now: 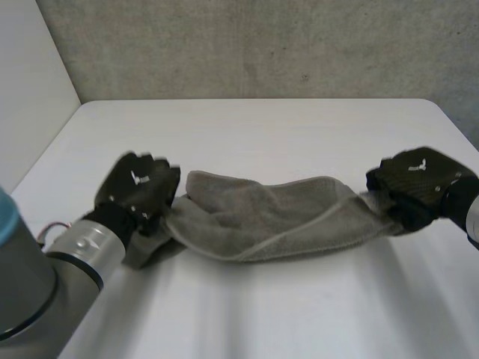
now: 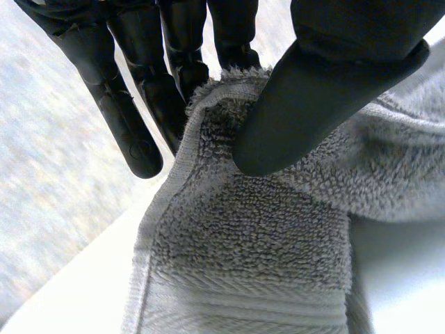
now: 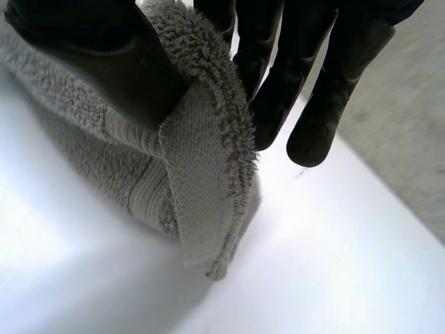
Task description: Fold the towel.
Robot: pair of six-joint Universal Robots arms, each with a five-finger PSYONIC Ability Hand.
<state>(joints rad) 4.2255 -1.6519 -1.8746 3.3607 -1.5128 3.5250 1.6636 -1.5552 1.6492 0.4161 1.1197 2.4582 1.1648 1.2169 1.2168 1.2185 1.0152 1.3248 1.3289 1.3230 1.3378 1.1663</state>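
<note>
My left hand [image 1: 138, 183] pinches one end of the towel [image 1: 277, 217], my right hand [image 1: 420, 179] the other, so it hangs stretched above the tabletop [image 1: 262, 134], both ends ready to fold over.

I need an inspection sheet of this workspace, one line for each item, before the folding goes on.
Surface: white table, bare under the towel.
Job's things: one grey towel, bunched lengthwise and stretched between the two hands, not folded flat.
Clutter: nothing seen.
Hands: left hand pinches one end of the towel between thumb and fingers; right hand pinches the other end the same way.
Cables: nothing seen on the table.
Surroundings: grey wall behind the table.
</note>
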